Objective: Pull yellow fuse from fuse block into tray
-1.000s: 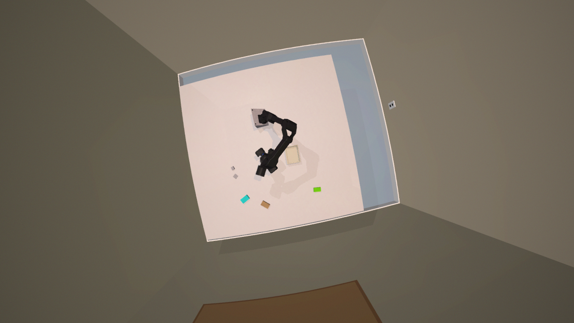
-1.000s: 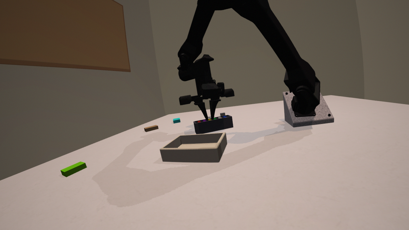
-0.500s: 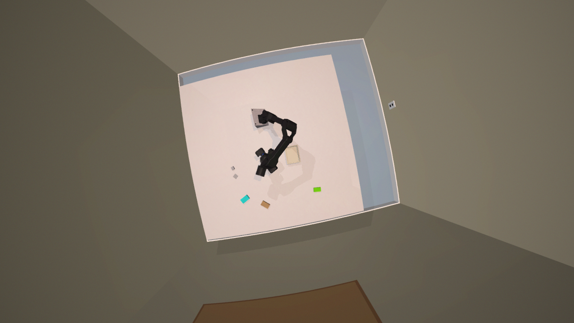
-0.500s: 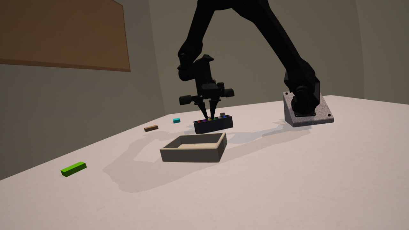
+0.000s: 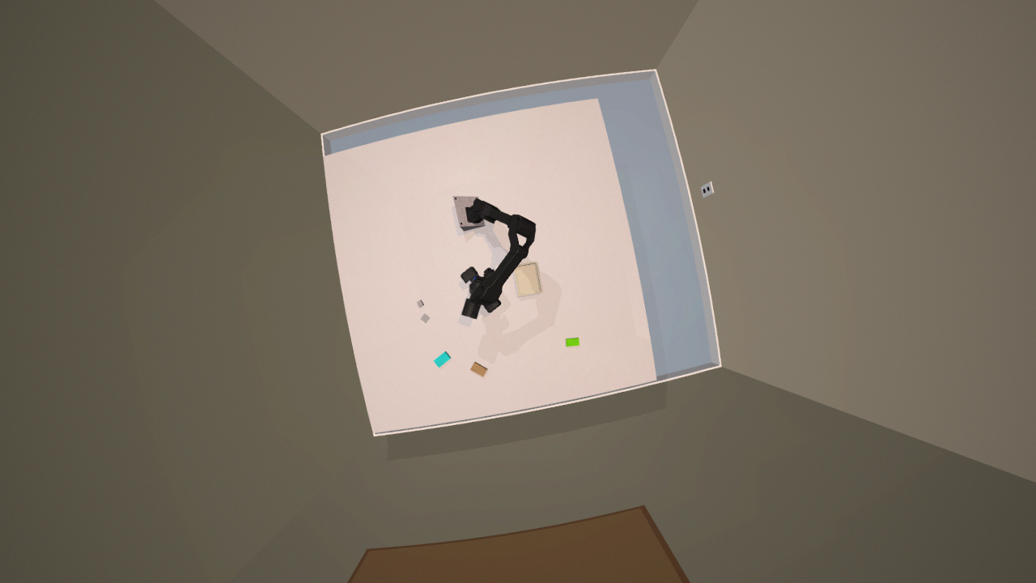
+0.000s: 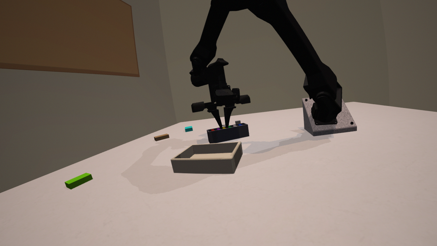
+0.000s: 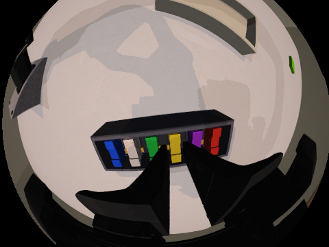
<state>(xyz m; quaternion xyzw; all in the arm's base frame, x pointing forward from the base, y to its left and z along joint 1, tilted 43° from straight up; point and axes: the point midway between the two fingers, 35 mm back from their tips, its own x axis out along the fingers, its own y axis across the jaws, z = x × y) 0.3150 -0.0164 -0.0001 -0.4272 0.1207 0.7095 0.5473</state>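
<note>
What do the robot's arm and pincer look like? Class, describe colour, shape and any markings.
The arm is plain black, built of thick, blocky links, with no markings or cables showing. It rises from a speckled grey wedge base with bolt holes. The pincer is black too, with two fingers that taper to narrow tips.

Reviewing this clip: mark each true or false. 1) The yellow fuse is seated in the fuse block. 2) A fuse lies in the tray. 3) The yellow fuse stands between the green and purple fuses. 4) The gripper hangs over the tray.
1) True: the yellow fuse sits in the fuse block.
2) False: no fuse shows in the tray.
3) True: the green fuse and purple fuse flank it.
4) False: the gripper is over the fuse block, fingers either side of the yellow fuse.
</note>
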